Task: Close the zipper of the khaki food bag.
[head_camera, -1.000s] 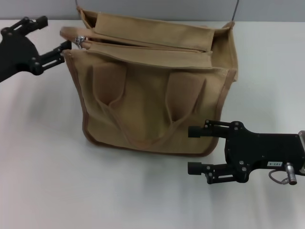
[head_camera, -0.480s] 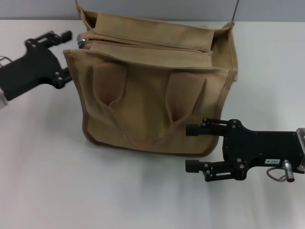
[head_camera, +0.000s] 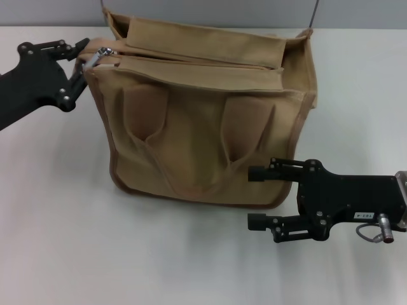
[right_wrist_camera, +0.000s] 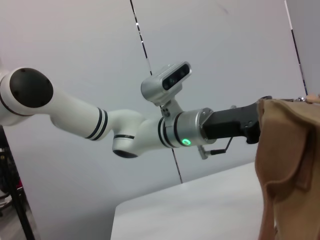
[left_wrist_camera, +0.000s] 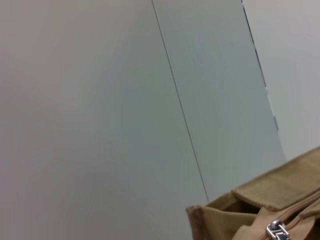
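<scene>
The khaki food bag (head_camera: 203, 127) stands upright in the middle of the table, handles hanging down its front. The zipper (head_camera: 197, 63) runs along its top, with the silver pull tab (head_camera: 102, 54) at the bag's left end, sticking out sideways. My left gripper (head_camera: 84, 57) is at that top left corner, fingers apart, with the tab's tip between them. The left wrist view shows the bag's corner (left_wrist_camera: 235, 212) and the pull tab (left_wrist_camera: 276, 231). My right gripper (head_camera: 251, 197) is open and empty, low beside the bag's front right corner.
The white table (head_camera: 95, 248) spreads around the bag, with a grey wall behind. The right wrist view shows the bag's side (right_wrist_camera: 290, 165) and my left arm (right_wrist_camera: 150, 125) reaching to its top.
My left gripper moved closer to the pull tab and slightly up, and its fingers closed partway. The right gripper barely moved.
</scene>
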